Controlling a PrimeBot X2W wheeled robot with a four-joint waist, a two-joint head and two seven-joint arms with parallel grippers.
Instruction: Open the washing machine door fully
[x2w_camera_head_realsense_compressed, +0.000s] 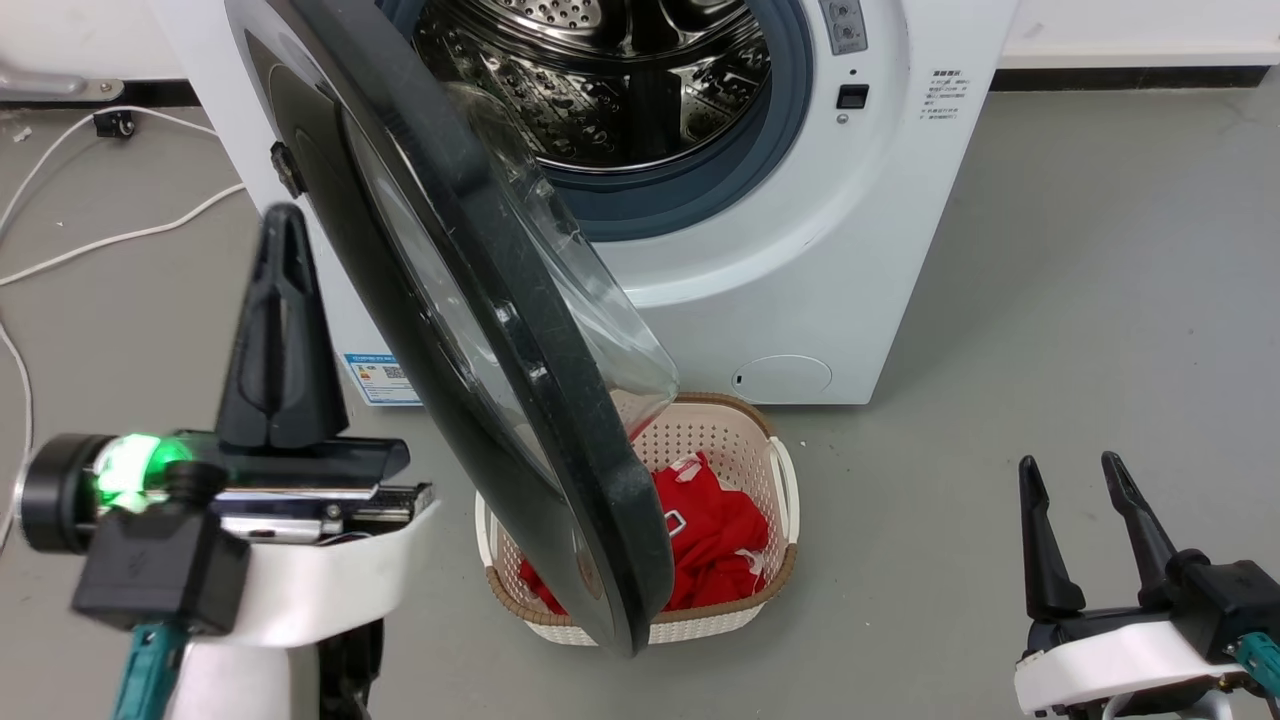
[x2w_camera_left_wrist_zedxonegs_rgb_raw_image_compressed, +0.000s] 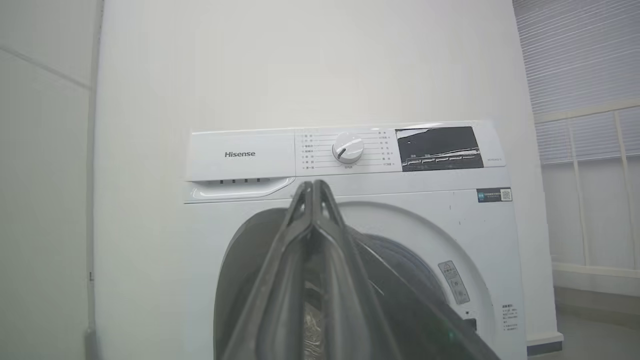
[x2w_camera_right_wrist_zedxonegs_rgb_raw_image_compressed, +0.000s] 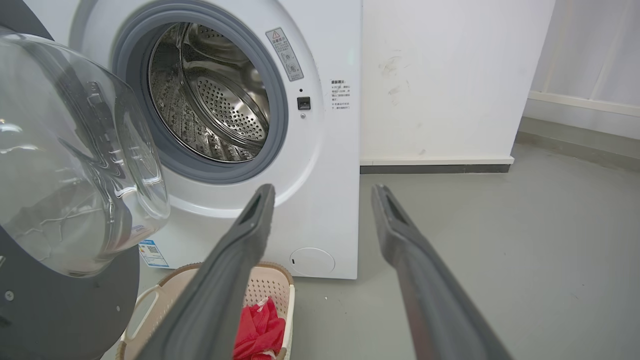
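Observation:
The washing machine door (x2w_camera_head_realsense_compressed: 520, 380), a black disc with a clear glass bowl, stands swung out from the white machine (x2w_camera_head_realsense_compressed: 820, 250), hinged on the left, over the basket. The steel drum (x2w_camera_head_realsense_compressed: 620, 90) is exposed. My left gripper (x2w_camera_head_realsense_compressed: 283, 215) is shut with nothing in it, pointing up beside the door's outer face; whether it touches the door is unclear. In the left wrist view the shut gripper (x2w_camera_left_wrist_zedxonegs_rgb_raw_image_compressed: 312, 185) points at the control panel, the door's dark rim (x2w_camera_left_wrist_zedxonegs_rgb_raw_image_compressed: 425, 325) to its right. My right gripper (x2w_camera_head_realsense_compressed: 1070, 465) hangs open at the lower right, away from the door (x2w_camera_right_wrist_zedxonegs_rgb_raw_image_compressed: 75, 165).
A cream basket (x2w_camera_head_realsense_compressed: 780, 480) holding red cloth (x2w_camera_head_realsense_compressed: 715, 530) sits on the grey floor under the door's lower edge. White cables (x2w_camera_head_realsense_compressed: 100, 240) trail on the floor at the left. A small round white flap (x2w_camera_head_realsense_compressed: 785, 375) is low on the machine front. Bare floor lies to the right.

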